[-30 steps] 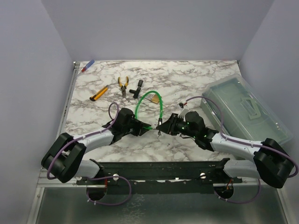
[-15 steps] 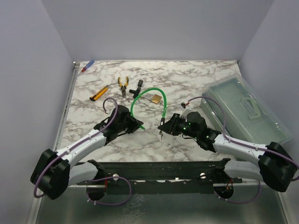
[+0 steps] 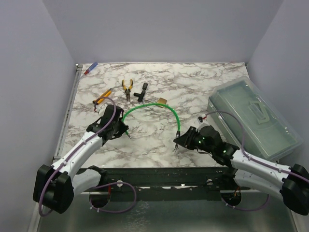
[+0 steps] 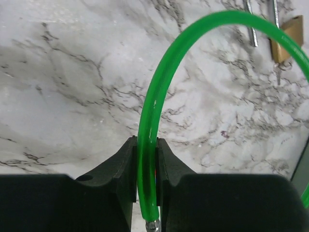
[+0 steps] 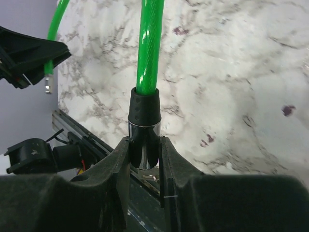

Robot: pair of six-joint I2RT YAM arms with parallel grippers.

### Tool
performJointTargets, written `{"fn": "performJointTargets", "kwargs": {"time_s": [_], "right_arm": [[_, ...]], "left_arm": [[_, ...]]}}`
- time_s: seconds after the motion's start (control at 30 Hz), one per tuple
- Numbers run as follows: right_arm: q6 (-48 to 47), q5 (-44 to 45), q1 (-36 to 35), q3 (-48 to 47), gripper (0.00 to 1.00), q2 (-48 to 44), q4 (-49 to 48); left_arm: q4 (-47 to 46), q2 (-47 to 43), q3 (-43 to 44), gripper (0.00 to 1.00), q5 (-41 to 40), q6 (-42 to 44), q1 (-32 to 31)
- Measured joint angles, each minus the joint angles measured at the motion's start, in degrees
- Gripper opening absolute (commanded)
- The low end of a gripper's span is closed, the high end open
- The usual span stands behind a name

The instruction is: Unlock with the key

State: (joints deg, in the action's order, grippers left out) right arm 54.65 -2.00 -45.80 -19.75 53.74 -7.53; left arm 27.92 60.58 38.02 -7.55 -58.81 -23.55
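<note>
Marble table (image 3: 207, 79): left claw (image 3: 124, 131) and right claw (image 3: 180, 141), stretched forward well apart, each pinch one green cable (image 3: 159, 105) end.

the top view looks down from above and behind both grippers (the left one on its left side), facing the far wall (image 3: 159, 29), far enough back to hold the whole table (image 3: 203, 82). the left wrist view sits close behind the left gripper (image 4: 146, 145), aimed along its fingers (image 4: 123, 166) and steeply down at the marble just ahead of them. the right wrist view sits as close behind the right gripper (image 5: 144, 142) but looks flatter, out across the table beyond the fingertips. all three share the cable (image 4: 153, 96). the right wrist view also takes in the left gripper, ahead and left of its own fingers.
</note>
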Motion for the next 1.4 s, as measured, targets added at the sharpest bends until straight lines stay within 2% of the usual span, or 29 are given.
{"fn": "performJointTargets", "kwargs": {"time_s": [0.17,0.3,0.43,0.63,0.73,0.77,0.87,1.07,1.27,1.33,1.4], "right_arm": [[3.87,2.89,0.31,5.25,0.00,-7.80,5.62],[5.44,4.02,1.31,6.99,0.00,-9.40,7.50],[6.25,4.07,2.16,7.26,0.00,-6.08,6.80],[6.78,3.50,5.11,5.68,0.00,4.28,5.62],[6.62,2.80,5.66,3.67,0.00,7.80,5.07],[6.58,2.71,5.73,3.02,0.00,8.46,4.96],[6.32,2.73,5.79,1.38,0.00,9.46,4.94],[5.29,2.80,6.03,0.09,0.00,9.66,6.16],[4.81,2.86,6.16,0.11,0.04,9.92,8.13],[4.61,2.86,6.16,0.09,0.11,9.92,8.59],[4.26,2.89,6.16,0.11,0.22,9.92,8.96]], "left_arm": [[1.57,2.10,-0.22,0.00,0.11,2.51,3.76],[1.99,3.65,-0.39,0.00,0.52,4.50,5.51],[1.95,4.11,-0.81,0.00,0.59,5.38,5.92],[0.39,4.96,-3.61,0.01,0.70,5.75,5.97],[-0.48,5.05,-5.29,0.15,0.74,5.70,5.97],[-0.66,5.07,-5.51,0.24,0.74,5.68,5.97],[-1.75,5.03,-6.27,0.41,0.72,5.62,5.99],[-2.05,3.13,-8.22,0.67,0.35,4.79,6.62],[-1.92,-0.42,-8.26,0.73,0.11,4.17,6.62],[-1.33,-1.90,-7.96,0.73,-0.04,4.20,6.62],[-0.50,-3.19,-6.97,0.73,-0.22,4.39,6.62]]}}
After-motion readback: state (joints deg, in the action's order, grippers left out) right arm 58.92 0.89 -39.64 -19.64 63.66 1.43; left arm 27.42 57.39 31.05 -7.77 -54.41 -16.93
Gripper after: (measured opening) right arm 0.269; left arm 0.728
